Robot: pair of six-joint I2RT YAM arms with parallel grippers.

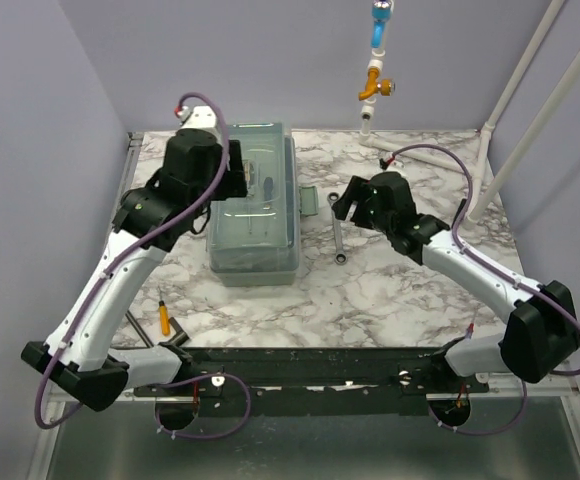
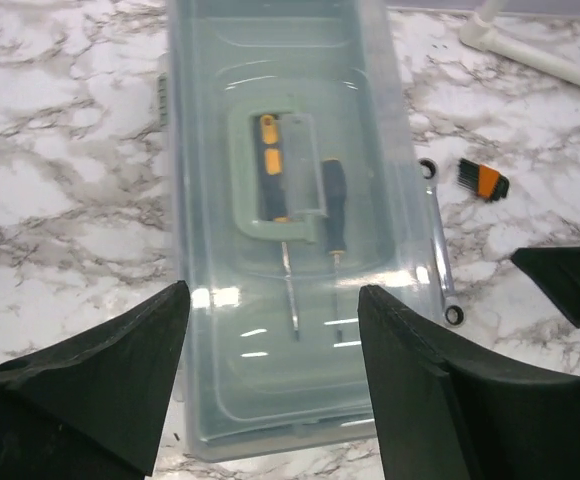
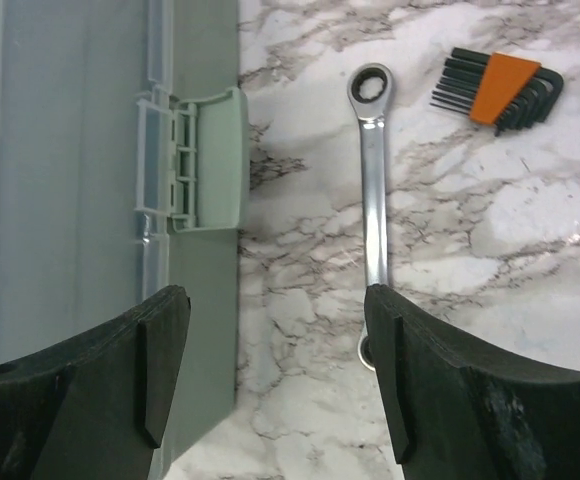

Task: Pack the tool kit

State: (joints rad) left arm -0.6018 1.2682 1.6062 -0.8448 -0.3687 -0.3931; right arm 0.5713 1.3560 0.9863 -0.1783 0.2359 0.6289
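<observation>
A translucent grey-green tool box (image 1: 255, 215) lies on the marble table with its lid down; it also shows in the left wrist view (image 2: 280, 120). Inside lie an orange-and-black screwdriver (image 2: 268, 165) and a black-handled one (image 2: 332, 200). My left gripper (image 1: 232, 178) (image 2: 272, 310) hangs open and empty over the lid. My right gripper (image 1: 346, 205) (image 3: 275, 310) is open and empty above the bare marble between the box's latch (image 3: 210, 160) and a steel ratchet wrench (image 3: 374, 200) (image 1: 338, 235). An orange-and-black hex key set (image 3: 500, 88) lies beyond the wrench.
A small orange screwdriver (image 1: 163, 316) lies on the table near the left arm's base. White pipes (image 1: 510, 110) stand at the back right, and an orange-and-blue valve (image 1: 375, 80) hangs at the back. Purple walls close in the sides.
</observation>
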